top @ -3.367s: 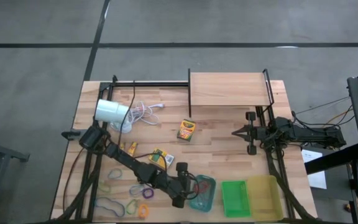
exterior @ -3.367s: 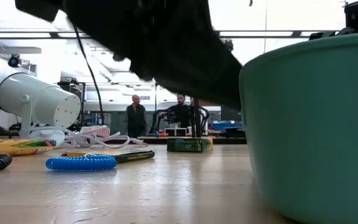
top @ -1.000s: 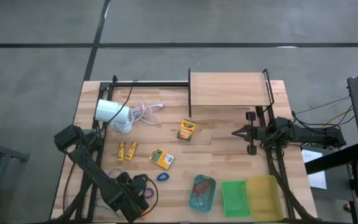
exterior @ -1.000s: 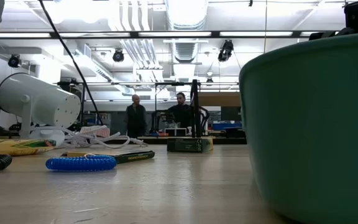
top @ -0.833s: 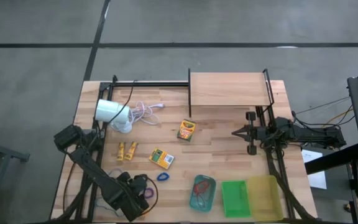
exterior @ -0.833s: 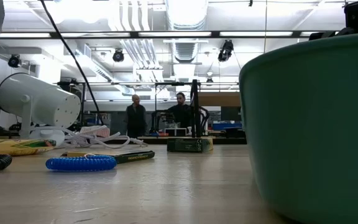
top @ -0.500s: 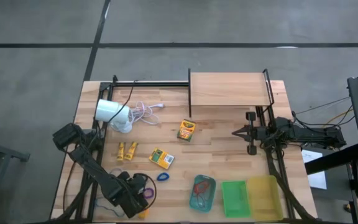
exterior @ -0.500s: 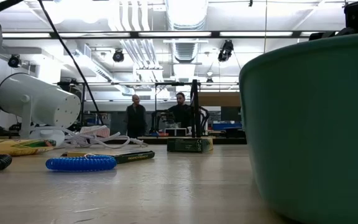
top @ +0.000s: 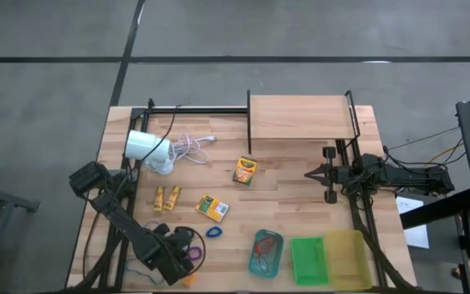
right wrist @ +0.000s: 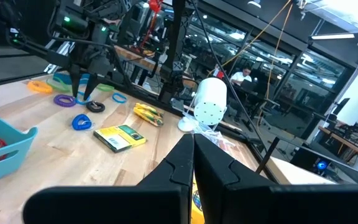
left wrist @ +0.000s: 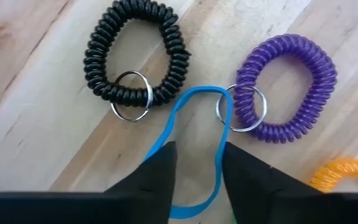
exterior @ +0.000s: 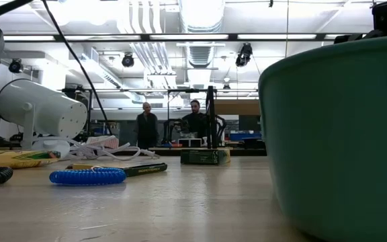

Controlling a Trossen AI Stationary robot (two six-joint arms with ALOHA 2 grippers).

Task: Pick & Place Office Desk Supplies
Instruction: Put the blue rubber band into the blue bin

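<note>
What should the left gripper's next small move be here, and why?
Probably finish closing. The left gripper stands over the thin blue loop, one side of the band between its fingers, which look apart. The black coil and purple coil lie beside it.

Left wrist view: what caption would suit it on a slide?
Left gripper straddling a thin blue loop between black coil and purple coil on the wooden table.

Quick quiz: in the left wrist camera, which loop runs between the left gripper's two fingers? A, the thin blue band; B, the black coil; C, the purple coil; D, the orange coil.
A: the thin blue band passes between the left gripper's two fingers, with the black coil and purple coil lying beyond them.
</note>
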